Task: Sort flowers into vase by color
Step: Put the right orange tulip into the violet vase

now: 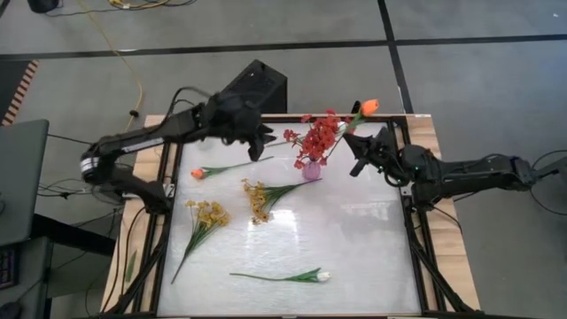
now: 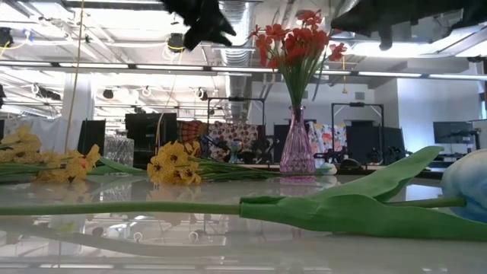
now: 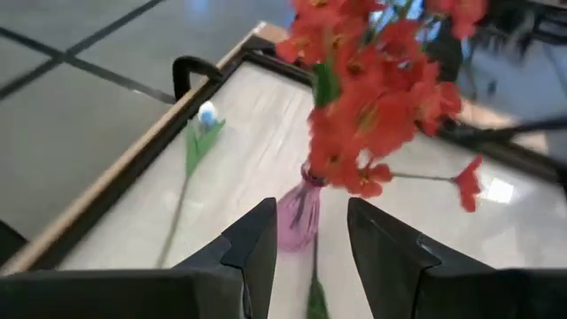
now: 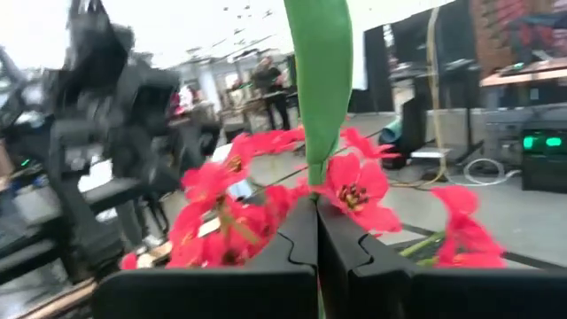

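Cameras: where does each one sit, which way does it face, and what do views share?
High: overhead, straight down on the table; both arms show, left tool and right tool flanking the pink vase.
Low: table height, looking level across; yellow sprays, vase, arms dark overhead.
Left wrist: past its open fingers at the red flowers.
Right wrist: shut on a green stem.
Shared: the red flowers appear in all four.

Bright, even light falls from ceiling strip lamps [image 2: 228,70], and the glossy white surface [image 1: 354,239] throws back pale glare patches in the high view. In the low view the nearest green leaf [image 2: 358,205] is soft and out of focus, and the red flowers [image 3: 381,97] are smeared with blur in the left wrist view
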### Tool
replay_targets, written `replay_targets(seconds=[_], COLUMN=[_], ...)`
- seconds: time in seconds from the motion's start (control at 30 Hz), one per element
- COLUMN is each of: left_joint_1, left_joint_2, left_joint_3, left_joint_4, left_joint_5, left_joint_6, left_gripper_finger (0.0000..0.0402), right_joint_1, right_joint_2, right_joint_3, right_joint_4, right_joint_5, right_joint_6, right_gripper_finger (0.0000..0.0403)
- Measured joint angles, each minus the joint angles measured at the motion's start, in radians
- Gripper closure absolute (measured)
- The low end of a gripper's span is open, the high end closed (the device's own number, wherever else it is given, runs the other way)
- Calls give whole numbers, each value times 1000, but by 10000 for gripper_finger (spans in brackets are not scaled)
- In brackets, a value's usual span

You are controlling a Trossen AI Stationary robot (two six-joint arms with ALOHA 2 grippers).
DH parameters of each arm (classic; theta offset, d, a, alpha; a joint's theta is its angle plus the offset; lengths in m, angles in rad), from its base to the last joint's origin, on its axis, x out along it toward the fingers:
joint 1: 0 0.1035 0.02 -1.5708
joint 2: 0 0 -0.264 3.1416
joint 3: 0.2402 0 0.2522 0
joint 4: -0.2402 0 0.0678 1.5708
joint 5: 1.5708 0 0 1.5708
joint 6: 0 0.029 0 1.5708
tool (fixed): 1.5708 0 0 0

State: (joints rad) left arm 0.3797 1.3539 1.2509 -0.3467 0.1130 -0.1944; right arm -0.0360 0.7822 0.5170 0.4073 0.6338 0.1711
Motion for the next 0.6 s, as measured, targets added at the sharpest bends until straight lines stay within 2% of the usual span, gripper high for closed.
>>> replay_targets(seconds=[0.13,0.23,0.37,0.6], left_joint_1=[-3,-3,-10,-33], left_joint_2=[-68,-92,-93,-94], left_joint_3=[-230,-326,-382,-387], left_joint_4=[187,252,250,267], left_joint_5=[1,11,16,21], left_joint_6=[-132,-217,-263,-263], left_gripper_finger=[274,274,274,274], right_joint_1=[6,10,2,3], right_joint_2=[40,75,120,171], right_joint_3=[-2,-2,-2,-2], right_joint_4=[50,121,172,188], right_joint_5=[53,74,81,135], right_joint_6=[-20,-23,-23,-23], right_gripper_finger=[385,385,385,385])
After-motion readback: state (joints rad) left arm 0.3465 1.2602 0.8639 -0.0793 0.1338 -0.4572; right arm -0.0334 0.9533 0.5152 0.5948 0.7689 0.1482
